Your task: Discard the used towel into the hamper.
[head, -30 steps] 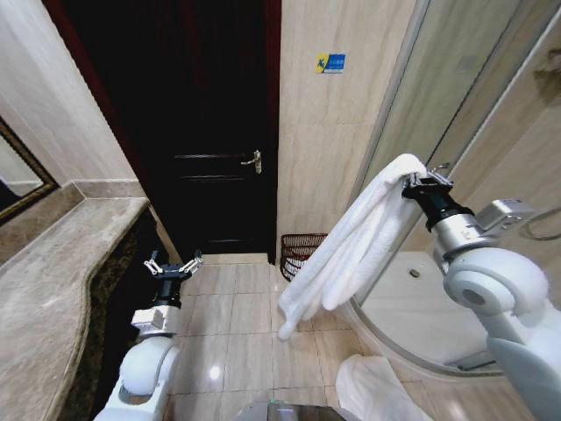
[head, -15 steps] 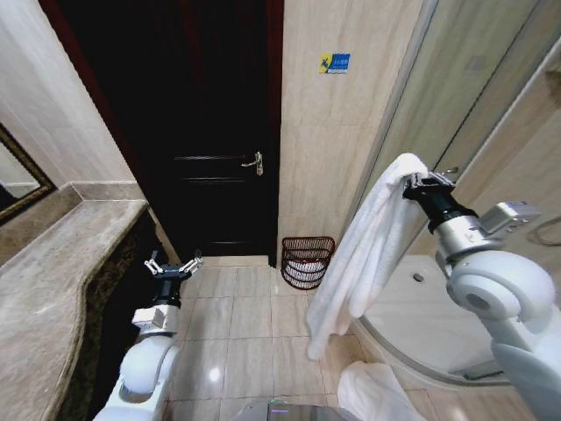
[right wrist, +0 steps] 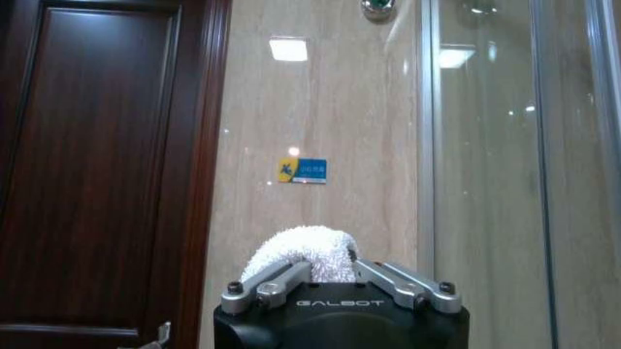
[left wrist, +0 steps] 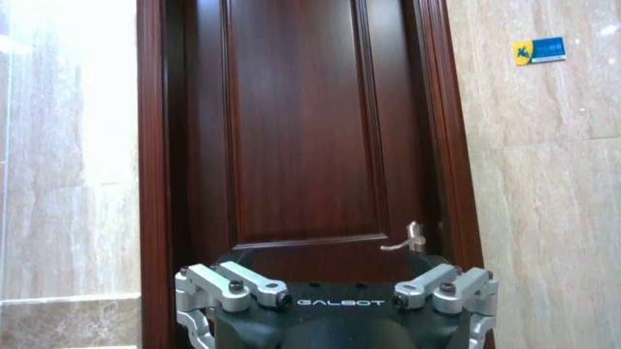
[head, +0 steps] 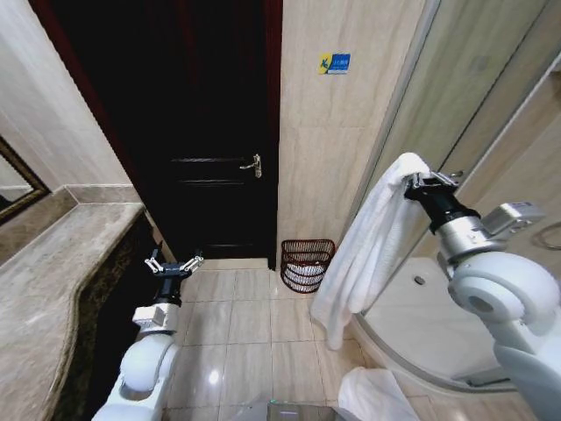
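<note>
A white towel (head: 368, 246) hangs in a long fold from my right gripper (head: 412, 181), which is shut on its top end at about chest height on the right. In the right wrist view the towel's top (right wrist: 301, 251) bulges between the fingers. The hamper (head: 307, 264), a small dark reddish-brown openwork basket, stands on the floor against the wall beside the door, below and left of the hanging towel. My left gripper (head: 173, 264) is held low on the left, open, with nothing in it.
A dark wooden door (head: 202, 132) is straight ahead, a marble counter (head: 53, 281) runs along the left, and a glass shower enclosure (head: 456, 105) stands on the right. Another white cloth (head: 377, 395) lies on the tiled floor near the shower base.
The hamper has come into full view. The hanging towel has swung right and now hangs straighter, clear of the hamper. The left arm is unchanged.
</note>
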